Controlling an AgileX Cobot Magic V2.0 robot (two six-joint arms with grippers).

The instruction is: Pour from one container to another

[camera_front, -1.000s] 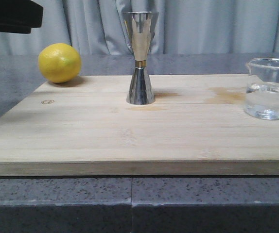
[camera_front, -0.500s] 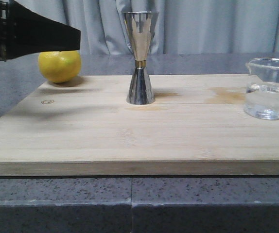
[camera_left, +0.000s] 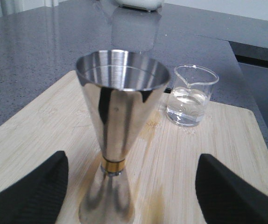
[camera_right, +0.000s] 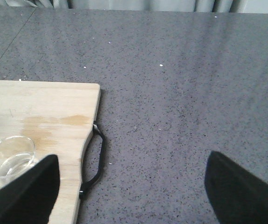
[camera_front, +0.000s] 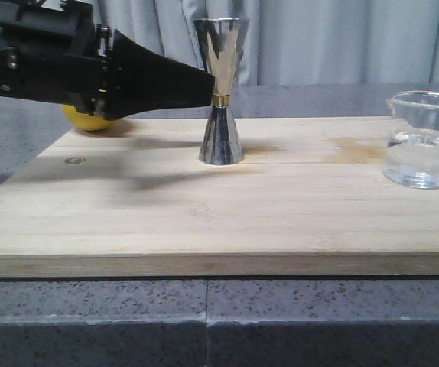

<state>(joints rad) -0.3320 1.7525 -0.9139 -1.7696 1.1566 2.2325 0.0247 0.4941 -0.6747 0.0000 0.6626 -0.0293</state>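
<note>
The steel jigger (camera_front: pixel 221 92), with a gold band at its waist, stands upright at the back middle of the wooden board (camera_front: pixel 204 214). My left gripper (camera_front: pixel 204 87) reaches in from the left at the height of the jigger's waist. In the left wrist view the jigger (camera_left: pixel 120 116) stands between the open fingers (camera_left: pixel 29 191), with a gap on each side. The glass beaker (camera_front: pixel 422 141) holds clear liquid and sits at the board's right edge. My right gripper (camera_right: pixel 134 186) is open over the grey counter, with the beaker (camera_right: pixel 8 156) just beside one finger.
A yellow lemon (camera_front: pixel 89 121) lies at the board's back left, mostly hidden behind my left arm. A black loop handle (camera_right: pixel 94 161) hangs off the board's right side. A damp stain (camera_front: pixel 357 151) marks the wood near the beaker. Grey curtains hang behind.
My left arm has swept in from the upper left towards the right. Its fingers now reach the jigger and its wrist covers most of the lemon. The jigger and the beaker have not moved.
</note>
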